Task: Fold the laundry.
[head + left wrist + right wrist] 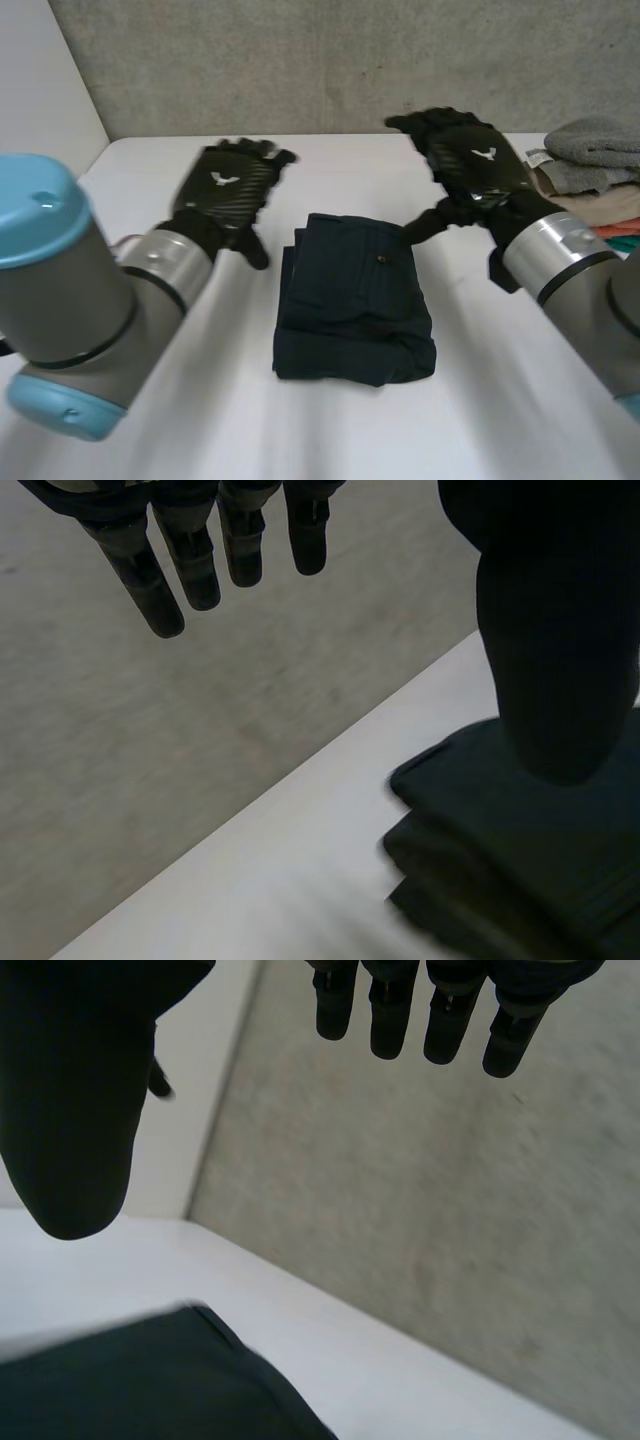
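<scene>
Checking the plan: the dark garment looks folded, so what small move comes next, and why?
Probably lower both hands onto the dark garment. The garment lies folded, and both hands are open, holding nothing.

No readable text. White winged emblem (221,179) on back of left hand (240,195); same on right hand (465,170).

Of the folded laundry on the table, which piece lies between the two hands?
The dark navy garment, lying alone. The others, grey and beige, sit stacked in a pile at the head view's right edge, beyond the right hand.
</scene>
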